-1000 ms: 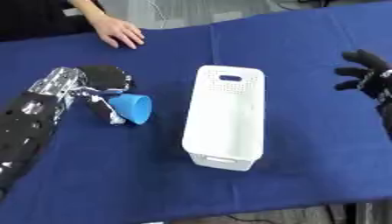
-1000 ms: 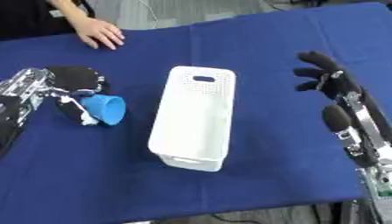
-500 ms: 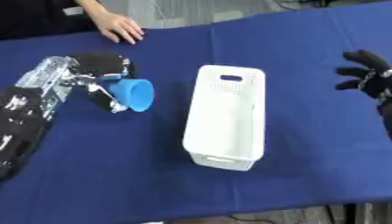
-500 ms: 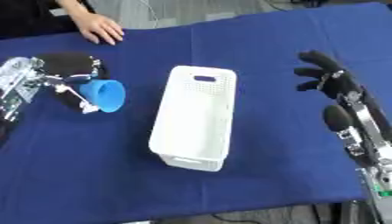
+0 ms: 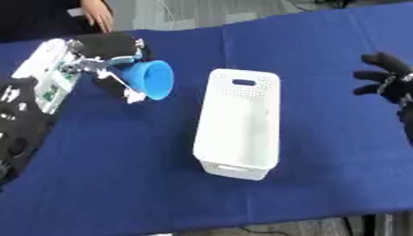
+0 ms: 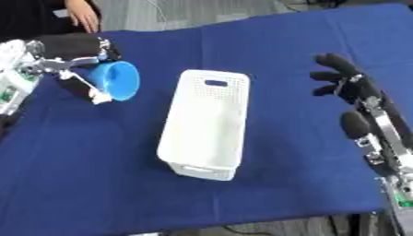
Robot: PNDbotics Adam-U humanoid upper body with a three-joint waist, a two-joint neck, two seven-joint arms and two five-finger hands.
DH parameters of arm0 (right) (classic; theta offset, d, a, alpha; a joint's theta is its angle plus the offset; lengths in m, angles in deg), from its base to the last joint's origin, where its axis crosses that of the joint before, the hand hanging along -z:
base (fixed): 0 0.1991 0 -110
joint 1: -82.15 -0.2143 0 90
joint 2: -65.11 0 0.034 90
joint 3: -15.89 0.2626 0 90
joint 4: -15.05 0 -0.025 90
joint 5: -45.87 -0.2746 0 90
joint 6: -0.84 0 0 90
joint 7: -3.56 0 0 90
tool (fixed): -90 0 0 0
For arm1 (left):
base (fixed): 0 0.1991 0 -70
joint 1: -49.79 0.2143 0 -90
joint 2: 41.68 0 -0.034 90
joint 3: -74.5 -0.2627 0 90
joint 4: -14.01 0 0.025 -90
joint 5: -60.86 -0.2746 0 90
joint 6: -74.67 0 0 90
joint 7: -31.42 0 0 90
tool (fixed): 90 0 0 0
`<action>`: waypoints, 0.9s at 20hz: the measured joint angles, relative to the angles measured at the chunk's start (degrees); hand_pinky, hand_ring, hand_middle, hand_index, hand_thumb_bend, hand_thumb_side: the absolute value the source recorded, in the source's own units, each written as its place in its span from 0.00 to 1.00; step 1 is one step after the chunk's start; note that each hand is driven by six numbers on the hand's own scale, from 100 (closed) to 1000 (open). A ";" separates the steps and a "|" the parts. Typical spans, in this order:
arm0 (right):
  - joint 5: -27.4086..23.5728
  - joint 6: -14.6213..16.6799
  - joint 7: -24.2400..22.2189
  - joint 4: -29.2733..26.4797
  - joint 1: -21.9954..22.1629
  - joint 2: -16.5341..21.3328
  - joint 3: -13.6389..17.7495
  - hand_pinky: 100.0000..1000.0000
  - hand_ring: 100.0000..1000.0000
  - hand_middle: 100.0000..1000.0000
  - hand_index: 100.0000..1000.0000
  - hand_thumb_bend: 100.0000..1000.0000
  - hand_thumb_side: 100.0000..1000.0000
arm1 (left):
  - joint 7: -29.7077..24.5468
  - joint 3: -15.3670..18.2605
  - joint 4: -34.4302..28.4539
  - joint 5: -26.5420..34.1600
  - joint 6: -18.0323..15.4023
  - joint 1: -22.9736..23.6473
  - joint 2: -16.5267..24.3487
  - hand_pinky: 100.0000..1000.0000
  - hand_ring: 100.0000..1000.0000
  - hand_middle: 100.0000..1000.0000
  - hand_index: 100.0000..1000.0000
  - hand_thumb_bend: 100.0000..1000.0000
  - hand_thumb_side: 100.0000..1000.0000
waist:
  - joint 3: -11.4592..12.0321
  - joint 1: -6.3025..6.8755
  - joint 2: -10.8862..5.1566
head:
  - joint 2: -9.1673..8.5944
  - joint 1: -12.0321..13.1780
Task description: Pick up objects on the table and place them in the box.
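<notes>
The left hand (image 5: 109, 50) holds a blue cup (image 5: 152, 79) — fingers curled round it, its open mouth turned toward the white box (image 5: 238, 120). The cup hangs above the blue table (image 5: 121, 166) near its far left corner, just left of the box's far end. The right hand (image 6: 343, 80) hovers by the table's right edge — fingers spread, holding nothing, well apart from the box.

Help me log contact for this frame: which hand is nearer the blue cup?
Left. The left hand is curled round the blue cup, holding it left of the white box. The right hand hovers open beyond the box's right side.
</notes>
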 measured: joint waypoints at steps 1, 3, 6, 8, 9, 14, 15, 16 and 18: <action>0.00 0.00 -0.01 0.10 0.00 0.00 0.00 0.68 0.82 0.91 1.00 0.51 1.00 | -0.42 -0.16 0.00 0.31 0.04 -0.71 -0.58 0.00 0.11 0.31 0.43 0.03 0.31 | 0.00 0.00 -0.04 | 0.00 0.00; 0.00 0.01 -0.03 0.27 0.00 0.00 -0.01 0.68 0.83 0.91 1.00 0.51 1.00 | -1.20 -0.41 0.14 0.74 0.05 -2.54 -1.90 0.00 0.10 0.31 0.43 0.02 0.32 | 0.00 0.00 -0.18 | 0.00 0.03; 0.00 0.02 -0.08 0.27 0.01 0.00 -0.01 0.68 0.83 0.91 1.00 0.51 1.00 | -2.08 -0.51 1.11 1.10 0.08 -4.52 -4.17 0.00 0.10 0.31 0.43 0.00 0.32 | -0.03 0.00 -0.32 | 0.00 0.45; -0.03 0.08 -0.16 0.27 0.01 0.00 -0.02 0.68 0.82 0.91 1.00 0.51 1.00 | -2.49 -0.52 1.89 1.31 0.07 -5.76 -5.69 0.00 0.10 0.31 0.43 0.00 0.32 | -0.09 -0.01 -0.33 | 0.00 0.51; -0.04 0.11 -0.19 0.27 0.01 0.00 -0.02 0.68 0.83 0.91 1.00 0.51 1.00 | -2.70 -0.54 2.31 1.34 0.10 -6.27 -6.42 0.00 0.10 0.31 0.43 0.00 0.33 | -0.11 -0.01 -0.33 | 0.00 0.59; -0.20 0.01 -0.50 0.28 0.01 -0.01 -0.18 0.68 0.83 0.91 1.00 0.51 1.00 | -3.35 -0.88 4.48 1.29 0.00 -8.55 -9.59 0.00 0.10 0.31 0.43 0.00 0.33 | -0.30 -0.02 -0.34 | -0.01 1.03; -0.22 0.01 -0.51 0.28 0.01 -0.01 -0.22 0.68 0.82 0.91 1.00 0.51 1.00 | -3.42 -0.99 4.88 1.25 -0.06 -9.12 -10.16 0.00 0.10 0.31 0.43 0.00 0.33 | -0.38 -0.02 -0.34 | -0.01 1.14; -0.23 0.01 -0.52 0.28 0.01 -0.01 -0.31 0.68 0.82 0.91 1.00 0.51 1.00 | -3.52 -1.14 5.21 1.15 -0.16 -9.43 -10.69 0.00 0.10 0.31 0.43 0.00 0.33 | -0.44 -0.03 -0.34 | -0.01 1.25; -0.29 0.01 -0.54 0.28 0.01 -0.02 -0.33 0.68 0.82 0.91 1.00 0.51 1.00 | -3.66 -1.28 5.93 0.84 -0.31 -9.89 -11.80 0.00 0.10 0.31 0.43 0.00 0.34 | -0.45 -0.04 -0.34 | -0.01 1.47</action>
